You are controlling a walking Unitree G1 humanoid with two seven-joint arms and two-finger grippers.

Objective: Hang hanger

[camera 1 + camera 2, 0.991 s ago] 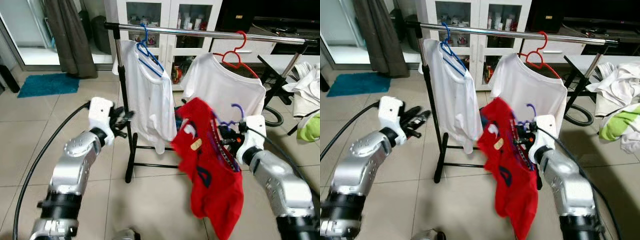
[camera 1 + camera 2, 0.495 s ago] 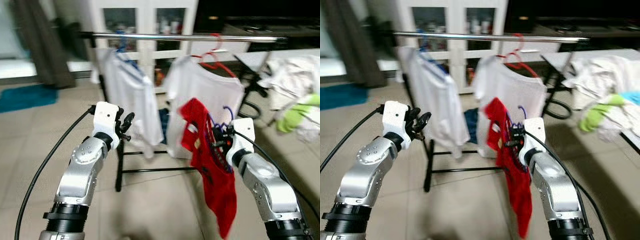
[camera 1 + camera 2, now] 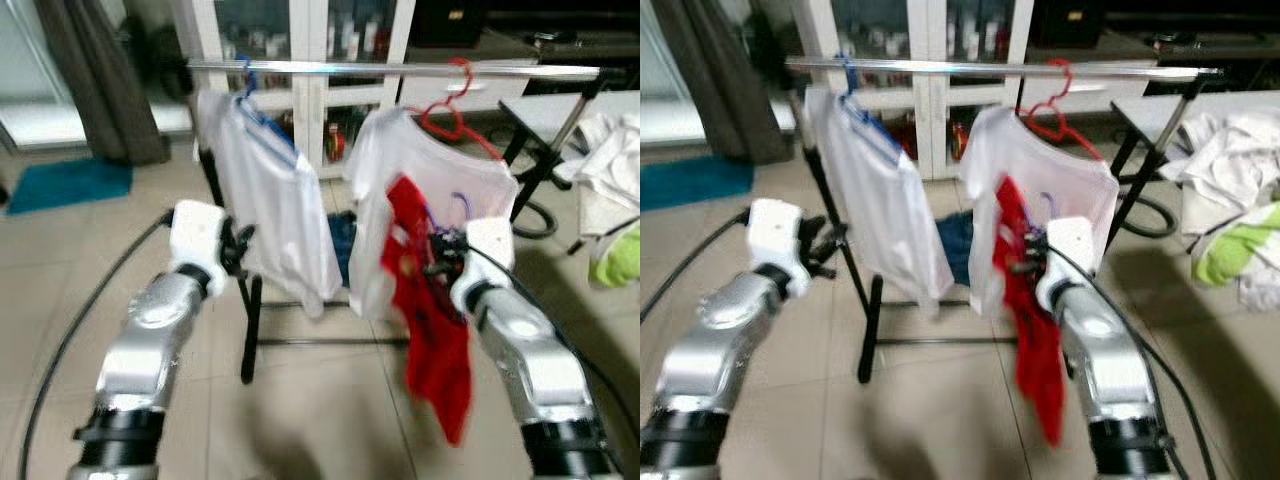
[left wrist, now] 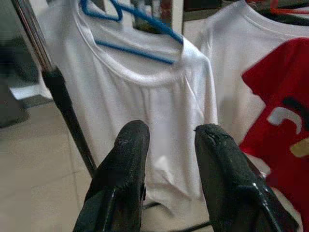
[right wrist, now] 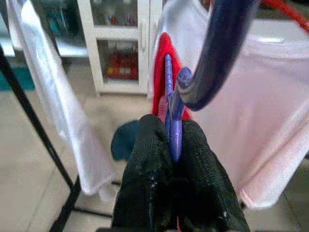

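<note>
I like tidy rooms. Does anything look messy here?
Yes. A blue garment lies crumpled on the floor under the clothes rack, and clothes are heaped loosely on the right instead of hanging up.

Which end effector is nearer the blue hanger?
Left. The left end effector hovers open beside the white shirt on the blue hanger; the right end effector sits further along, clamped on the purple hanger.

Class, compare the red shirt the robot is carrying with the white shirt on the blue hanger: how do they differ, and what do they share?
The red shirt hangs from a purple hanger gripped in the right tool, below the rail; the white shirt already hangs on the rail by its blue hanger. The red shirt bears a printed design; the white shirt looks plain. Both are T-shirts on plastic hangers, hanging down freely.
</note>
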